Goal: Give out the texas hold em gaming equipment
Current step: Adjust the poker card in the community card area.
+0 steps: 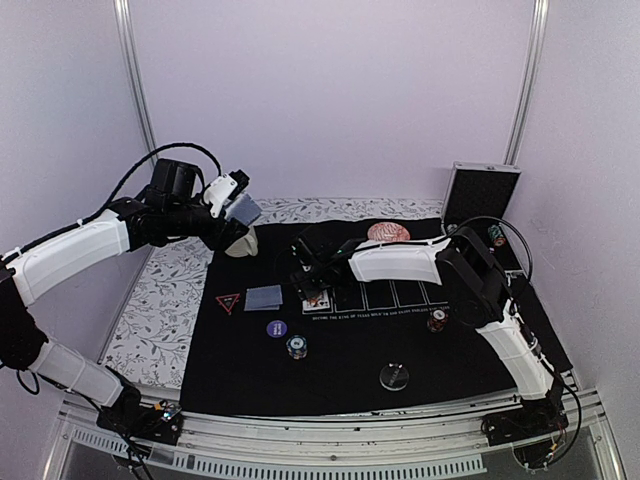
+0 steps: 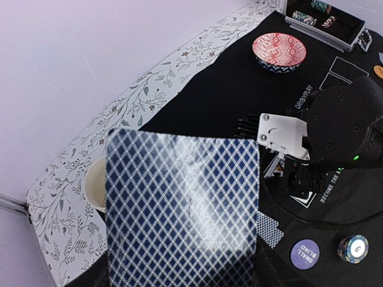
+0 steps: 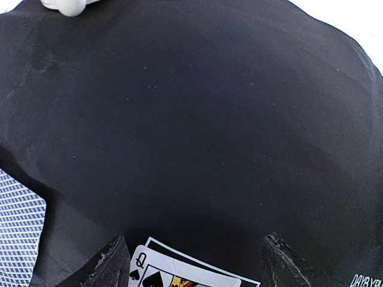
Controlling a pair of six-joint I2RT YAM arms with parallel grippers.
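One deck of blue-backed cards [image 2: 182,209] raised over far-left of surface [image 1: 150,310], pinched in left pincer [image 1: 238,206]. One queen of spades [image 3: 179,274] face-up on black mat [image 3: 197,119], between spread right pincer [image 3: 194,260] fingers. On mat: two chip stacks [image 1: 296,346], one purple disc [image 1: 277,328], one clear disc [image 1: 394,376], one triangle [image 1: 228,302].

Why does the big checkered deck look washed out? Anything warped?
Left wrist view: a pale glare streak crosses the blue-backed deck. Right wrist view: the black mat reads dark, the queen of spades crisp. Top external view: the wall posts lean, likely wide-lens perspective.
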